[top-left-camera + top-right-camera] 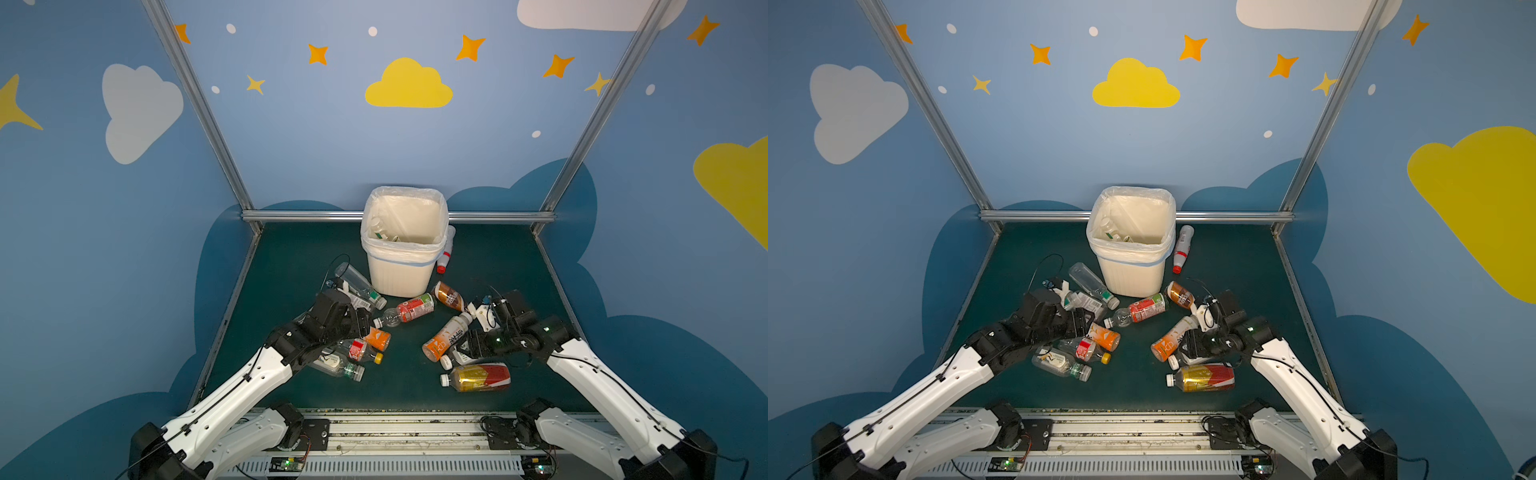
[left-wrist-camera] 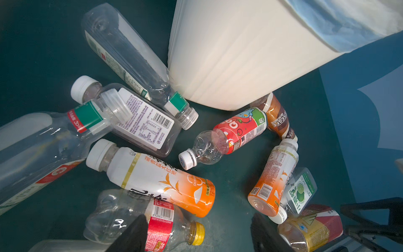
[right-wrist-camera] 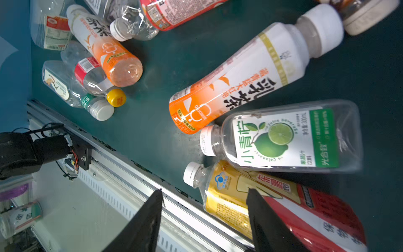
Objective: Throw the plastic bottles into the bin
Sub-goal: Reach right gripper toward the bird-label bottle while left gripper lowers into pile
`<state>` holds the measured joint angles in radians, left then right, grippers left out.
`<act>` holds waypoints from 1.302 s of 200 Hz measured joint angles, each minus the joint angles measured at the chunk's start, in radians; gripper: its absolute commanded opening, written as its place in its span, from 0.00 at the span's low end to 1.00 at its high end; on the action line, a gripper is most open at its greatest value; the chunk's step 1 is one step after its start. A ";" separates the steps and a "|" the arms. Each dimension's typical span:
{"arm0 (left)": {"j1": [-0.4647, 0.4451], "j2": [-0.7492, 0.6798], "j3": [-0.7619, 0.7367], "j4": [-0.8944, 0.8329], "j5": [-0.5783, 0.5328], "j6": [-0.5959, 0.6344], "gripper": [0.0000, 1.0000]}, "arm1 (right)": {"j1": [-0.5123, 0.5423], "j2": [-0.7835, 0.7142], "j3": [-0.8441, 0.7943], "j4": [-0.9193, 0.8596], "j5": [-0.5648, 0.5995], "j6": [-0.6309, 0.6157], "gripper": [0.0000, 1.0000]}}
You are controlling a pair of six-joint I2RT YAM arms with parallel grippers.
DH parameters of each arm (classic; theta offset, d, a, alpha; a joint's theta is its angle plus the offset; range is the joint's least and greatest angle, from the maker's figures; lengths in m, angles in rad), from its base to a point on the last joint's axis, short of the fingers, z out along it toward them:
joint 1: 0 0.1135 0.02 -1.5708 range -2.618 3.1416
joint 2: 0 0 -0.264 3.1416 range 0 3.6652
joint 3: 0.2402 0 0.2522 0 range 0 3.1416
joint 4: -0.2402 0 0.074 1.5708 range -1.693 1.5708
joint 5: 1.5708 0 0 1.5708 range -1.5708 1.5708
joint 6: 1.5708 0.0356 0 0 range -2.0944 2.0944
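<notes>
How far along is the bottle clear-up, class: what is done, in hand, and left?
Done: a few bottles lie inside the bin. In hand: nothing gripped; the left pincer stands open over a yellow-capped bottle, the right pincer open beside a yellow-and-red bottle. Left: about a dozen bottles on the table, including a red-capped white bottle beside the bin.

Beneath the right gripper, we see the clear plastic bottle with a yellow-and-red label cut off by the frame edge and partly covered by that gripper. It is not gripped.
</notes>
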<state>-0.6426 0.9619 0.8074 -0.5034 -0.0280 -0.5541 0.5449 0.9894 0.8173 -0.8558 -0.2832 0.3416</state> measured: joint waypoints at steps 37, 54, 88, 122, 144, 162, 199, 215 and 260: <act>0.000 -0.005 0.000 -0.005 -0.011 -0.001 0.76 | 0.117 0.105 0.044 0.100 0.015 0.026 0.64; 0.000 -0.027 0.000 -0.011 -0.020 -0.006 0.76 | 0.201 0.187 0.087 0.156 0.013 0.016 0.64; -0.004 -0.151 -0.005 -0.017 -0.056 -0.027 0.74 | 0.364 0.387 0.244 0.220 0.009 -0.071 0.62; -0.008 -0.287 0.041 -0.070 -0.148 -0.026 0.74 | 0.451 0.589 0.409 0.247 -0.013 -0.154 0.59; -0.008 -0.359 0.103 -0.118 -0.211 -0.027 0.74 | 0.489 0.710 0.510 0.244 -0.023 -0.188 0.61; -0.008 -0.416 0.135 -0.149 -0.248 -0.027 0.74 | 0.517 0.797 0.592 0.236 -0.025 -0.202 0.61; -0.008 -0.448 0.183 -0.214 -0.281 -0.024 0.74 | 0.554 0.954 0.766 0.199 -0.024 -0.219 0.62; -0.008 -0.441 0.195 -0.227 -0.281 -0.022 0.74 | 0.560 1.015 0.834 0.174 -0.024 -0.224 0.63; -0.008 -0.426 0.196 -0.234 -0.275 -0.019 0.74 | 0.563 1.098 0.913 0.119 0.011 -0.230 0.63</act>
<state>-0.6510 0.5362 1.0039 -0.7372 -0.3031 -0.5728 1.1080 2.0869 1.7302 -0.7372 -0.2726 0.1116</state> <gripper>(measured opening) 0.744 0.630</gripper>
